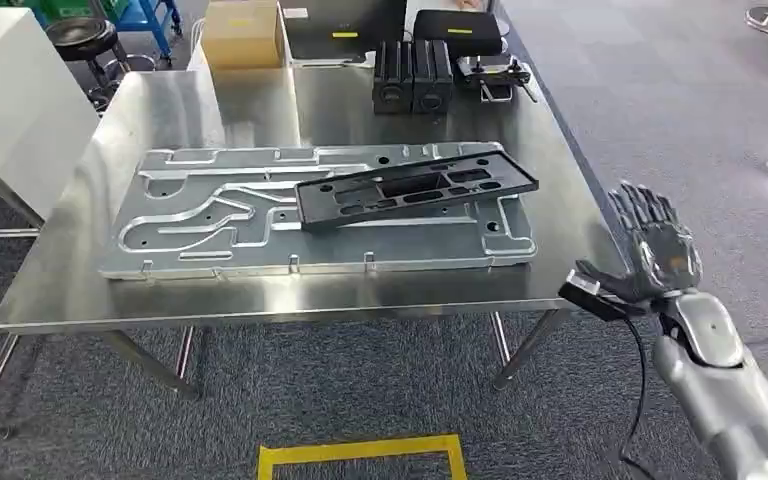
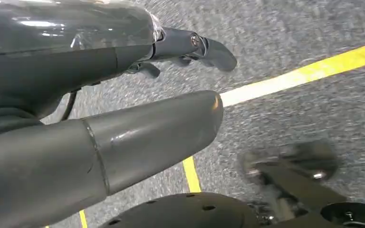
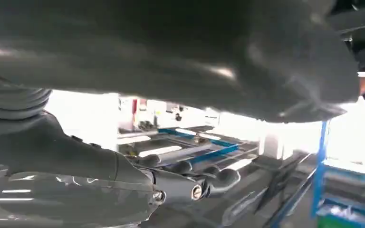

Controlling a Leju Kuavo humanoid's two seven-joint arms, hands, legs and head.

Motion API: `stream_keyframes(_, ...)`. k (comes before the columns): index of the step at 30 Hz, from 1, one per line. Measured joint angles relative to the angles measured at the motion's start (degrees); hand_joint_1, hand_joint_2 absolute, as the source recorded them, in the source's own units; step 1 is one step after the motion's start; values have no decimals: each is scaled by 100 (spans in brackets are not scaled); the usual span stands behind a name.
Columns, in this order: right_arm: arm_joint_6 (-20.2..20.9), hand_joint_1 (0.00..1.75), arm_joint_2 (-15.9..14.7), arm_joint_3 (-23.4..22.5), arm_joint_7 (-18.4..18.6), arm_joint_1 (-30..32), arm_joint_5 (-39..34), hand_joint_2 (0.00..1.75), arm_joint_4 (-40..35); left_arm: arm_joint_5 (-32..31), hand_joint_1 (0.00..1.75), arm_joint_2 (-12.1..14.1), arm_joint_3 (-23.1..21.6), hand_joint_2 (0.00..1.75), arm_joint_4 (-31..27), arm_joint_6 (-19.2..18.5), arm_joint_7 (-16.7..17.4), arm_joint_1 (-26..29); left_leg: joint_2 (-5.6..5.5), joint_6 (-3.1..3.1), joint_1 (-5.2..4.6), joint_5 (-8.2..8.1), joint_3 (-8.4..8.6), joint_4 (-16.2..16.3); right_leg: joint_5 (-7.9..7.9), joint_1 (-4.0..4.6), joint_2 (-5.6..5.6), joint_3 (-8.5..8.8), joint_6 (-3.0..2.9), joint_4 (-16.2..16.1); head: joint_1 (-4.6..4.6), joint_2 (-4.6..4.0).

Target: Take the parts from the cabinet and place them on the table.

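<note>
1. Right hand (image 1: 650, 245): raised off the bench's near right corner, fingers spread and pointing up, nothing in it (released). Silver forearm runs down behind it toward the robot.
2. Black part (image 1: 415, 192): a long flat frame with cut-outs, well to the left of the right hand and farther out, lying tilted across the big plate, one end propped a little higher.
3. Machined aluminium plate (image 1: 210, 215): wide, grooved, lying flat on the steel bench (image 1: 60, 290); it sits under the black part and reaches well past that part's left end.
4. Left hand (image 2: 190, 47): seen in its wrist view over grey carpet and a yellow floor line (image 2: 309, 71); fingers extended, holding nothing (picture blurred, so fine detail unclear).
5. Far beyond the right hand, at the bench's back edge: two black blocks (image 1: 412, 77) side by side, a cardboard box (image 1: 242, 32) farther left.
</note>
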Motion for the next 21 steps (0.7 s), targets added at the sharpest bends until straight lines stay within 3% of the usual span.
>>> stream_keyframes(1,-77,0,99,-321,-90,344,-96,0,-216,11,0,0,22,0,0,13,-2,0,9,-11,0,48,55,168,43,-1,-8,-88,7,25,0,0)
stream_keyframes(2,-176,0,239,-714,-213,721,-228,0,-455,35,0,0,46,0,0,24,0,1,16,-14,0,230,242,108,93,-3,-9,-192,22,58,0,0)
stream_keyframes(3,-232,0,370,-994,-324,997,-334,0,-587,48,0,0,59,0,-2,33,13,3,17,-9,-1,429,510,-147,134,-9,-9,-287,36,99,0,0)
stream_keyframes(4,-279,0,512,-1273,-501,1228,-466,0,-663,57,0,0,74,0,-2,37,50,0,13,8,-5,555,889,-590,170,-17,-3,-388,55,154,0,0)
stream_keyframes(5,-325,0,667,-1551,-687,1394,-626,0,-700,59,0,0,83,0,-2,46,107,-12,-5,33,-7,420,1308,-1145,207,-23,12,-455,73,218,0,0)
stream_keyframes(6,-347,0,835,-1768,-810,1529,-783,0,-709,55,0,0,85,0,-2,46,171,-23,-10,53,-49,175,1605,-1622,240,-2,37,-511,108,249,0,0)
stream_keyframes(9,-420,0,1504,-2421,-1374,1663,-1328,0,-433,-2,0,-4,113,0,-2,48,356,-22,18,166,-81,266,1546,-1640,417,-62,93,-466,213,176,0,0)
stream_keyframes(10,-367,0,1662,-2570,-1425,1656,-1469,0,-236,-11,0,-11,116,0,0,48,402,-17,32,212,-63,362,1520,-1707,494,-31,112,-470,260,124,2,0)
stream_keyframes(11,-250,0,1870,-2765,-1490,1642,-1670,0,128,-28,0,-22,118,0,0,48,441,-55,60,261,-44,467,1463,-1754,356,-71,147,-515,277,169,2,0)
stream_keyframes(12,19,0,2027,-2939,-1547,1609,-1940,0,505,-53,0,-33,118,0,0,46,461,-79,79,307,-44,546,1372,-1770,5,-74,156,-613,283,381,2,0)
stream_keyframes(13,530,0,2175,-3140,-1560,1473,-2336,0,1053,-77,0,-35,118,0,0,44,472,-83,87,313,-48,630,1270,-1771,-425,-77,172,-736,304,785,2,0)
stream_keyframes(14,1144,0,2309,-3355,-1531,1333,-2721,0,1650,-114,0,-35,118,0,0,30,474,-82,107,313,-55,706,1180,-1770,-753,-81,172,-836,326,1235,2,0)
stream_keyframes(15,1824,0,2466,-3631,-1371,1270,-3138,0,2305,-140,0,-37,116,0,0,28,472,-80,109,313,-65,774,1086,-1763,-920,-89,171,-906,339,1622,2,0)
stream_keyframes(16,2168,0,2615,-3835,-1146,1275,-3325,0,2744,-157,0,-37,111,0,0,28,463,-80,106,306,-69,857,990,-1753,-896,-97,172,-909,342,1917,2,0)
stream_keyframes(17,2319,0,2803,-4017,-797,1276,-3381,0,3203,-179,0,-35,105,0,0,37,444,-76,104,296,-73,932,876,-1744,-697,-100,174,-805,334,1979,2,0)
stream_keyframes(18,2374,0,2960,-4152,-510,1271,-3438,0,3587,-188,0,-31,103,0,0,52,428,-72,104,275,-76,1002,765,-1728,-452,-108,174,-601,320,1829,2,0)
stream_keyframes(19,2537,0,3100,-4290,-112,1263,-3579,0,3925,-210,0,-26,100,0,0,72,398,-72,103,246,-81,1072,660,-1705,-302,-115,173,-274,298,1466,2,0)
stream_keyframes(20,2657,0,3198,-4397,205,1243,-3688,0,4122,-232,0,-22,94,0,0,81,378,-78,105,212,-85,1134,582,-1683,-337,-117,173,180,271,902,0,0)
stream_keyframes(21,2737,0,3347,-4554,587,1222,-3792,0,4332,-249,0,-9,70,0,-11,101,356,-94,113,176,-102,1172,554,-1663,-580,-95,173,698,232,309,2,0)
